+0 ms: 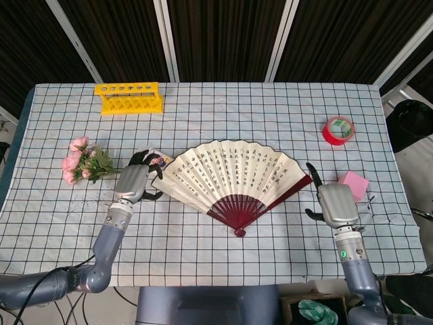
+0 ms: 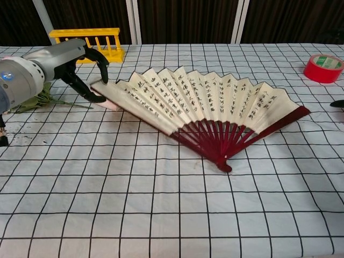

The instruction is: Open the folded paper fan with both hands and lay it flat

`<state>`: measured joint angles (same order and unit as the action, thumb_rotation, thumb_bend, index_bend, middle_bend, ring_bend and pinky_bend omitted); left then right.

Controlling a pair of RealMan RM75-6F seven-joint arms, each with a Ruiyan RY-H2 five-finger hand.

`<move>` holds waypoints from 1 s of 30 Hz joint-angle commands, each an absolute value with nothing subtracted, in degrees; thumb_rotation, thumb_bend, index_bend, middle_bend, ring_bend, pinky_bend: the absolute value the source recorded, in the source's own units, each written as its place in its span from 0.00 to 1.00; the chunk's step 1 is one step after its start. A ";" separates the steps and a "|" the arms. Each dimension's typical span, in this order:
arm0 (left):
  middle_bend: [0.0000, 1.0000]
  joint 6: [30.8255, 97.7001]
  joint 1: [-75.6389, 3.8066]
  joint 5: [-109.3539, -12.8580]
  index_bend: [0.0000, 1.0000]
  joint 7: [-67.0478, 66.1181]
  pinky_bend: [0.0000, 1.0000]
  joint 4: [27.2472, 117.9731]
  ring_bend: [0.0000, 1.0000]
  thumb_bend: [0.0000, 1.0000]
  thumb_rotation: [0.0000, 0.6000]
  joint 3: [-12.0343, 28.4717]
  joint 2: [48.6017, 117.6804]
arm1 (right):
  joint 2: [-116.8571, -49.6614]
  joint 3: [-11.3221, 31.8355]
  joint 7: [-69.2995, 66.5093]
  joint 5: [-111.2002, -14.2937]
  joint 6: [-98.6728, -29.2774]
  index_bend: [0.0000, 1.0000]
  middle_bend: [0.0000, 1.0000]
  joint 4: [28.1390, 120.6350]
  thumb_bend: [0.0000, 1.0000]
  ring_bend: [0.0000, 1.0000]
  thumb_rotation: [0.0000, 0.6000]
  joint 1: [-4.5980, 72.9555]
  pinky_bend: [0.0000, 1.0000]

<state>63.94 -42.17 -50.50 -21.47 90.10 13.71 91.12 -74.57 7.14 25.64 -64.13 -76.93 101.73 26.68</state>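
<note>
The paper fan is fully spread, its left end still raised off the checked cloth, its cream leaf with black writing toward the back and its dark red ribs meeting at the pivot toward me. My left hand sits at the fan's left edge with its fingers curved and apart, the fan still between them. Just off the fan's right guard stick rests my right hand, with fingers spread and nothing in it. Only a dark fingertip of it shows in the chest view.
A white packet peeks out under the fan's left end. Pink flowers lie left of my left hand. A yellow rack stands at the back left, a red tape roll at the back right, a pink block beside my right hand.
</note>
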 commanded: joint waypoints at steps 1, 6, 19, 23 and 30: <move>0.08 62.68 -41.24 -49.73 0.38 -21.84 0.00 92.43 0.00 0.01 1.00 12.64 88.78 | -74.16 6.72 25.34 -64.78 -77.01 0.00 0.88 102.15 0.09 0.92 1.00 26.10 0.94; 0.06 62.04 -40.01 -49.73 0.32 -21.74 0.00 95.78 0.00 0.00 1.00 11.60 85.00 | -73.51 5.76 24.96 -65.75 -77.35 0.00 0.86 103.05 0.09 0.91 1.00 24.74 0.94; 0.06 66.02 -35.00 -56.87 0.28 -16.18 0.00 102.20 0.00 0.00 1.00 10.34 77.06 | -70.90 4.47 23.39 -68.36 -78.83 0.00 0.38 104.97 0.09 0.48 1.00 21.48 0.54; 0.05 68.53 -32.97 -61.68 0.24 -14.93 0.00 102.94 0.00 0.00 1.00 8.98 74.67 | -69.66 4.25 22.48 -69.34 -79.31 0.00 0.26 105.52 0.08 0.34 1.00 20.49 0.43; 0.01 74.66 -27.52 -70.42 0.11 -13.22 0.00 102.96 0.00 0.00 1.00 4.84 69.34 | -66.10 3.09 19.93 -71.71 -80.26 0.00 0.10 105.89 0.07 0.17 1.00 18.05 0.31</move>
<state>72.69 -29.40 -68.45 -14.01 102.82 6.33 71.14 -66.66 3.42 20.38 -71.23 -80.02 105.87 18.53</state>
